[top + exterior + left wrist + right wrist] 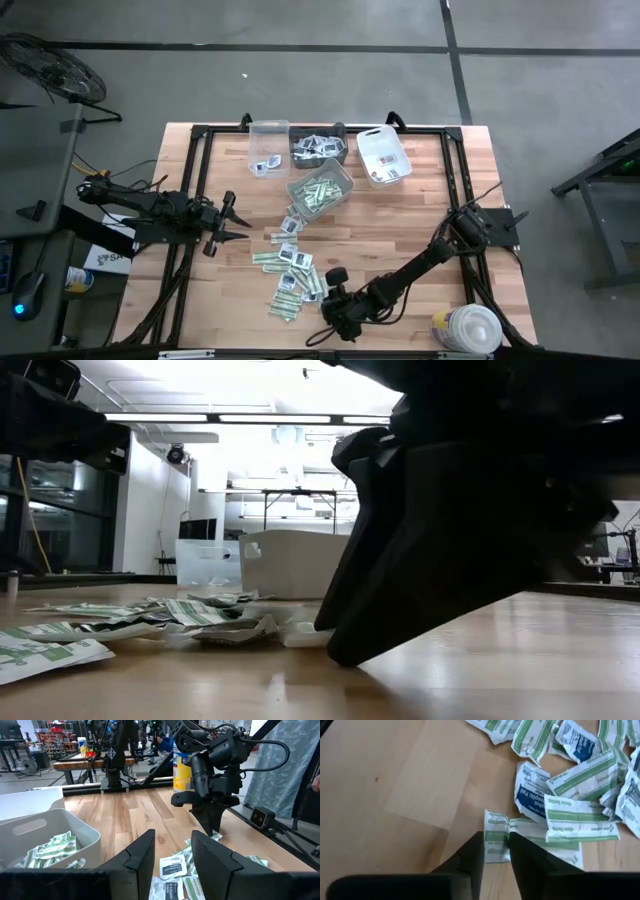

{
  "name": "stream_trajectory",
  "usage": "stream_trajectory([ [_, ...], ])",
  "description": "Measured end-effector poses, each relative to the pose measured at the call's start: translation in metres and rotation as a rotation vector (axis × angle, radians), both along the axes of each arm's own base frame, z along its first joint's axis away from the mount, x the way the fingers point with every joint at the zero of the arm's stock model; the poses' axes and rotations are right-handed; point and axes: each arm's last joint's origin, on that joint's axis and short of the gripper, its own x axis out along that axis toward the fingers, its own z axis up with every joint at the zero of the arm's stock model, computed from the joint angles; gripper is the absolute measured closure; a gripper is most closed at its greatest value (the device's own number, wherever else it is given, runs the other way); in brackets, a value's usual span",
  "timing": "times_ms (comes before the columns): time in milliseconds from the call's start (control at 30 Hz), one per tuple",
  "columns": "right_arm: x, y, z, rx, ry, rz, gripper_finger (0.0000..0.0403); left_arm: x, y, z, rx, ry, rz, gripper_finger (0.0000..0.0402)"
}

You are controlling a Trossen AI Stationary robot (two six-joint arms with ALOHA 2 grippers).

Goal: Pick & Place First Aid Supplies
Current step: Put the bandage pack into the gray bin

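One green-and-white strip packet (pixel 496 836) sits between my right gripper (pixel 495 851) fingers at the lower centre of the wrist picture; they are nearly together on its end. Judged thin, light, floppy and slick, so pinch its edge. My arm tips steeply down.

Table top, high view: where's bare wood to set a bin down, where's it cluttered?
Free: the wooden table between the white plastic bin and the right arm, and the strip left of the clear plastic bin. Crowded: green-and-white sealed packets scattered from the grey packet-filled bin to the right gripper.
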Motion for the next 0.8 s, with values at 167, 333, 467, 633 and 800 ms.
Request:
stream_trajectory([
  [167,-0.0003,0.0003,-0.0003,0.015,0.007,-0.001,0.0351,0.0,0.0,0.0,0.0,0.0,0.0,0.0273],
  [333,-0.0005,0.0007,-0.0005,0.032,0.018,0.01,0.0388,0.0,0.0,0.0,0.0,0.0,0.0,0.0273],
  [467,-0.0003,0.0013,-0.0005,0.036,0.012,0.013,0.0398,0.0,0.0,0.0,0.0,0.0,0.0,0.0273],
  [633,-0.0011,0.0029,0.0002,0.077,0.006,-0.031,0.0401,0.0,0.0,0.0,0.0,0.0,0.0,0.0273],
  [800,-0.0038,0.0056,0.0062,0.108,-0.006,-0.057,0.0401,0.0,0.0,0.0,0.0,0.0,0.0,0.0273],
])
